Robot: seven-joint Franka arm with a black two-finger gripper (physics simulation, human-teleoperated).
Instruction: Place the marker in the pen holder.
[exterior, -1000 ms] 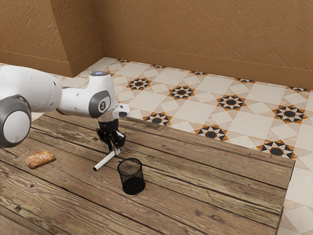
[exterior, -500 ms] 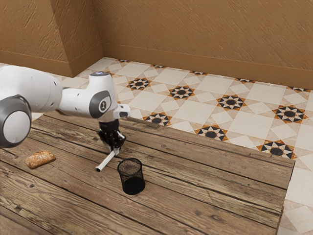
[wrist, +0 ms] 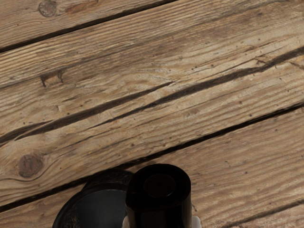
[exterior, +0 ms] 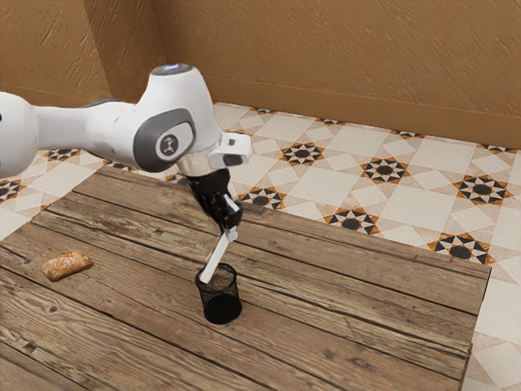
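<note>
Step in hand: placing; marker at holder mouth, unreleased.
Exterior view, from its left: bread roll [exterior: 67,265] on wooden table [exterior: 326,330], well apart from the work; white marker [exterior: 213,262] tilted, lower end at the rim of the black mesh pen holder [exterior: 221,307], possibly just inside, depth unclear; gripper [exterior: 229,235] above, grasping the marker's upper part. Next move, as judged: bring marker more upright, centre it, lower, then release.

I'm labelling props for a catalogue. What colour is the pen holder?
The pen holder is black, with mesh sides; it shows best in the exterior view.
</note>
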